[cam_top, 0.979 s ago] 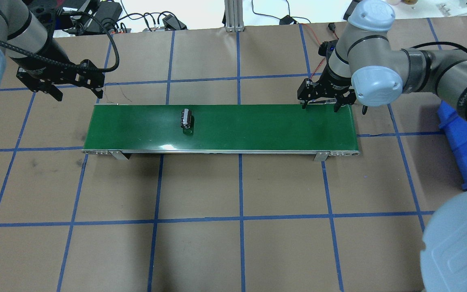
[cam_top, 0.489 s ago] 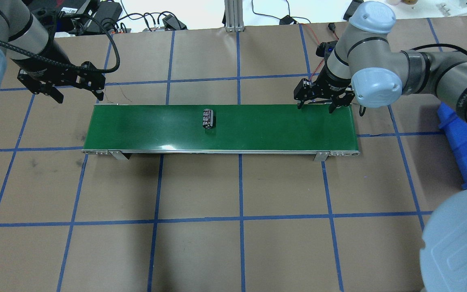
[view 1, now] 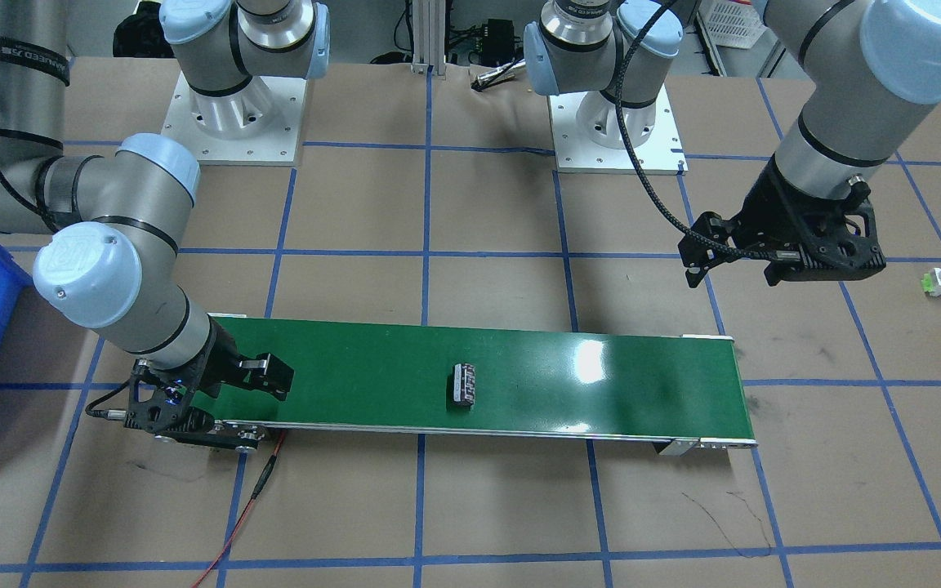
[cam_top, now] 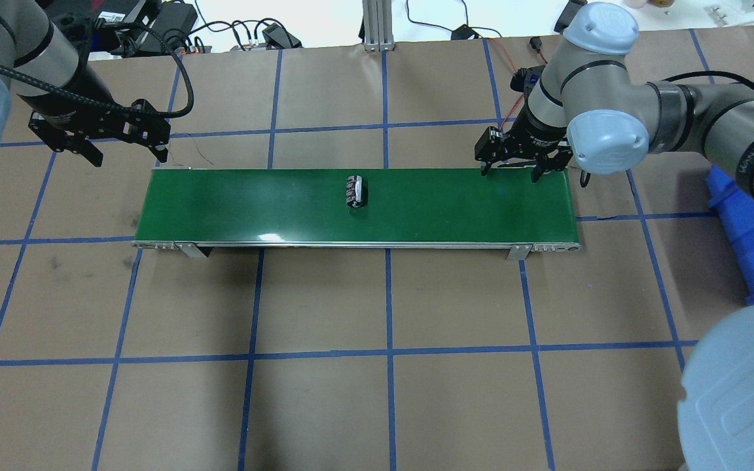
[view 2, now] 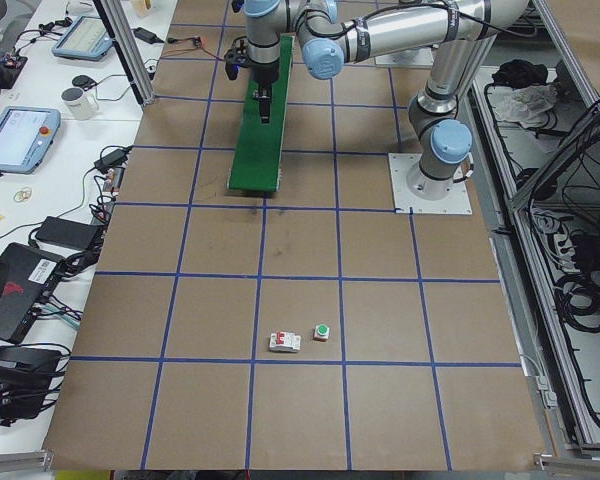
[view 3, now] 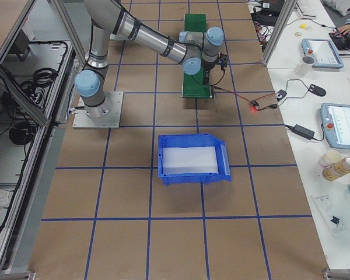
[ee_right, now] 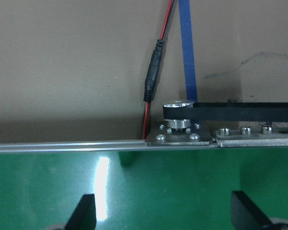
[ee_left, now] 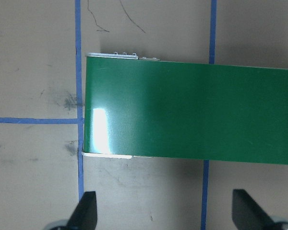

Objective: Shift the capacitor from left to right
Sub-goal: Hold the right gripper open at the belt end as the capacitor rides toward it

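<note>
We see the capacitor (cam_top: 355,191) lying on its side near the middle of the green conveyor belt (cam_top: 455,209), touched by neither gripper. The belt runs parallel to the desk's long edges. Our right gripper (cam_top: 511,171) hangs over the belt's right end, jaws spread and empty. Our left gripper (cam_top: 128,149) hovers just off the belt's left end, toward the desk's left edge, jaws likewise spread.
</note>
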{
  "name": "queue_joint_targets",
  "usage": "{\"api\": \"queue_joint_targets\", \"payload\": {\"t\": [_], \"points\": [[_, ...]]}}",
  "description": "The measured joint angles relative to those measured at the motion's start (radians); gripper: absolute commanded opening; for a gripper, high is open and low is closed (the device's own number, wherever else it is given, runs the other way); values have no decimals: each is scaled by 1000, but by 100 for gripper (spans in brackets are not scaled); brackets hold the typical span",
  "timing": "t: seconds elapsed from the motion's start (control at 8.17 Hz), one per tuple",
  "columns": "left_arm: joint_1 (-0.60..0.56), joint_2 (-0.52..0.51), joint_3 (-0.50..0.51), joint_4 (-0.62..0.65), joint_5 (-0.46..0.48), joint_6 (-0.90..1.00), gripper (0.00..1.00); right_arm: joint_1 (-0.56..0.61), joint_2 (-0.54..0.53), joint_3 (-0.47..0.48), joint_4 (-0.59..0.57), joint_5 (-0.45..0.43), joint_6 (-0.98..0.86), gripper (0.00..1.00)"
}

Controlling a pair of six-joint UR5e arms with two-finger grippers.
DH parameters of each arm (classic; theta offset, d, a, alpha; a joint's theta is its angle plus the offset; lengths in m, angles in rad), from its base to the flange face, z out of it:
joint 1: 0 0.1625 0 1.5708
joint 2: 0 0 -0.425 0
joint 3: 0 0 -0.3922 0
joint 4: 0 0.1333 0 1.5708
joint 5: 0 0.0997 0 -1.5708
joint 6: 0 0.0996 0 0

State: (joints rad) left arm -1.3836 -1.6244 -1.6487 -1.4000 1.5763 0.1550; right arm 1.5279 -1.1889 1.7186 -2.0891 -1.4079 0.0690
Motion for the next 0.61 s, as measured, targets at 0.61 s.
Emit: {"api": "queue_joint_targets", "payload": {"t": [0.61], "points": [[0, -1, -9, 0, -8, -3, 100, 0, 0, 4, -6, 9, 24, 100]]}}
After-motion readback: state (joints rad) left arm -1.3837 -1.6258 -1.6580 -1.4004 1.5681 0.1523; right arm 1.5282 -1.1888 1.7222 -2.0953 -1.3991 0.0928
